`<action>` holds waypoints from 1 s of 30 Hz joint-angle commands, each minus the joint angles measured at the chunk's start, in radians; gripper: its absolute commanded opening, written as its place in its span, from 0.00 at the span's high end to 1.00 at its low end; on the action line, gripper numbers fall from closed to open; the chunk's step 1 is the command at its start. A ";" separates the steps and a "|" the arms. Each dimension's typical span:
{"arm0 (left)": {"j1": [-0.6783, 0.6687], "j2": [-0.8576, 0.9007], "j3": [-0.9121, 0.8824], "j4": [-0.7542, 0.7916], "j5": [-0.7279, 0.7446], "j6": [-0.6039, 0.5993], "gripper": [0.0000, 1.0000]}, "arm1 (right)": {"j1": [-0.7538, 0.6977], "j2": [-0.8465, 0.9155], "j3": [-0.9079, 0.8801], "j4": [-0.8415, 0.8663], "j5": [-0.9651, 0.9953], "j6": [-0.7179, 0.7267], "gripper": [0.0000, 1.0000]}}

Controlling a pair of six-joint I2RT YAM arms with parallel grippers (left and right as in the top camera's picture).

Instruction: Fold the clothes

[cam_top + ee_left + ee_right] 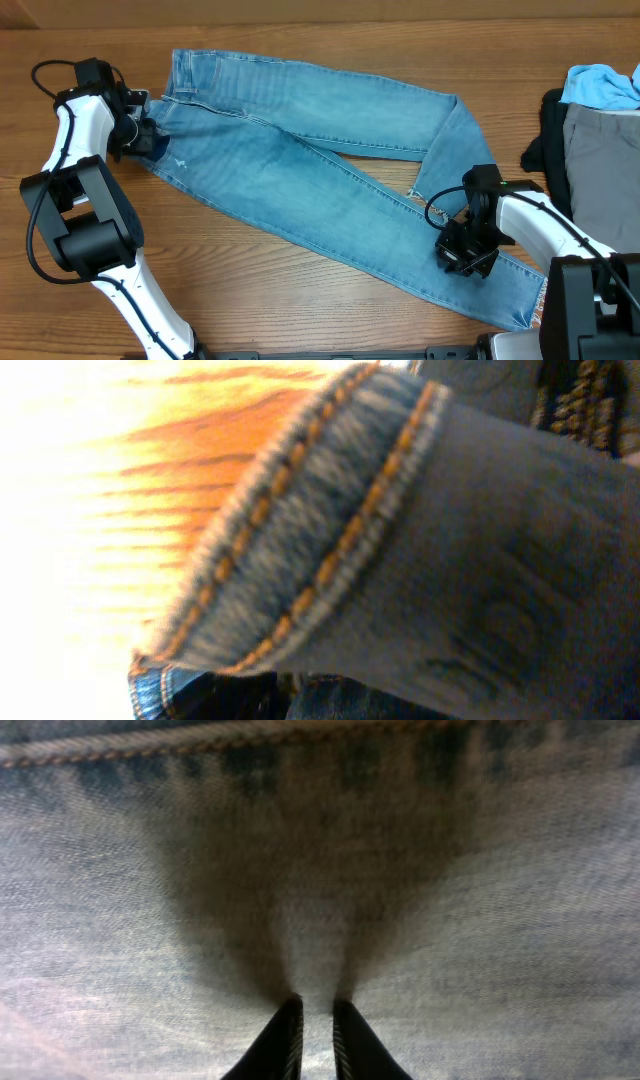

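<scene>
1. Over at the left edge of the table [250,290], the left gripper [138,135] is right up against the jeans [330,170], touching the near end of the waistband. I cannot tell how wide that claw stands. The overhead view hides its tips, and the left wrist view is filled by a blurred denim edge with two rows of orange stitching.
2. The jeans are faded light-blue denim, laid flat across most of the table, with the waistband toward the far-left corner. One leg runs along the far side and ends in a slanted, frayed hem right of centre. The other leg cuts diagonally down to the near-right corner. A thin wedge of bare wood shows between the two legs.
3. On that diagonal leg, close to its hem, sits the right gripper [465,252]. In the right wrist view its dark fingertips [280,1040] are nearly together over denim that still lies flat. Shadows fan away from the tips, and a stitched seam [200,745] crosses the top of the view.
4. At the right edge there is a pile of clothes, with a sky-blue garment [600,85] at the far side, a black garment [548,140] beside it and a grey garment [605,170] nearer. Bare wood separates the pile from the far leg's hem. The right arm [540,225] lies between the pile and the end of the diagonal leg.
</scene>
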 commanded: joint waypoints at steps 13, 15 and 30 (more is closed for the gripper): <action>0.160 0.002 -0.007 -0.187 -0.069 -0.320 0.67 | -0.127 0.111 -0.002 0.127 0.019 -0.047 0.96; 0.166 0.002 -0.007 -0.221 -0.060 -0.341 0.67 | -0.127 0.173 0.017 0.162 0.020 -0.067 0.96; 0.166 0.002 -0.007 -0.391 -0.146 -0.439 0.70 | -0.131 0.355 0.443 -0.004 0.177 -0.125 0.96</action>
